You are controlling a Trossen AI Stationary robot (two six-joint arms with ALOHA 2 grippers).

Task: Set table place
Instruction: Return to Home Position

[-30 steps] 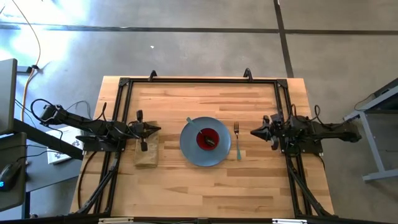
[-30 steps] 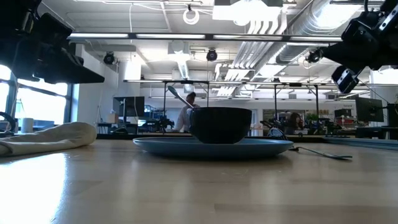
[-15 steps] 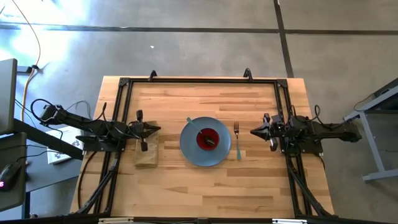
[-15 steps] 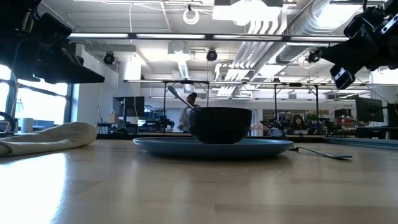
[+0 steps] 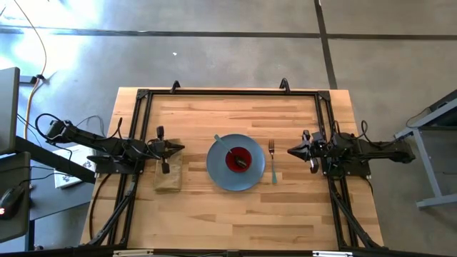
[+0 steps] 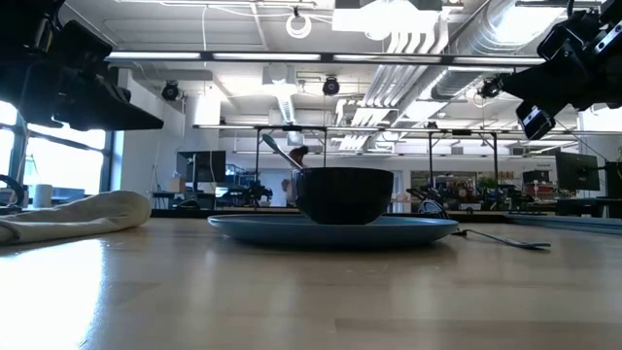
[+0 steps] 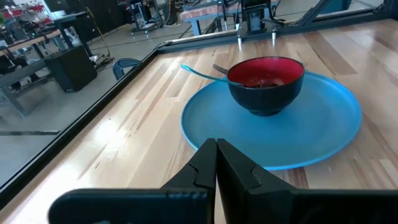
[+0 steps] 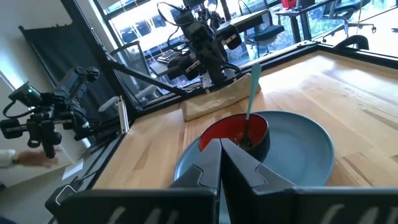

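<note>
A round blue-grey plate (image 5: 230, 171) lies on the middle of the wooden table (image 5: 235, 214). A small red bowl (image 5: 237, 158) stands on it. A teal-handled spoon (image 5: 220, 140) sticks into the bowl and leans on its rim, handle toward the far left. A teal-handled fork (image 5: 273, 163) lies flat on the table just right of the plate, tines toward the far edge. My left gripper (image 5: 180, 148) hovers shut over the table's left side, above a tan cloth. My right gripper (image 5: 291, 150) hovers shut at the right, beside the fork. Both point at the plate and hold nothing.
A folded tan cloth (image 5: 168, 173) lies on the table left of the plate, under my left gripper. A black rail frame (image 5: 228, 93) edges the tabletop. Bare wood stretches along the near side (image 6: 311, 301). The room beyond holds desks and equipment.
My right gripper has rolled a little about its own pointing line while staying where it was. Plate, bowl, spoon, fork and cloth have kept still.
</note>
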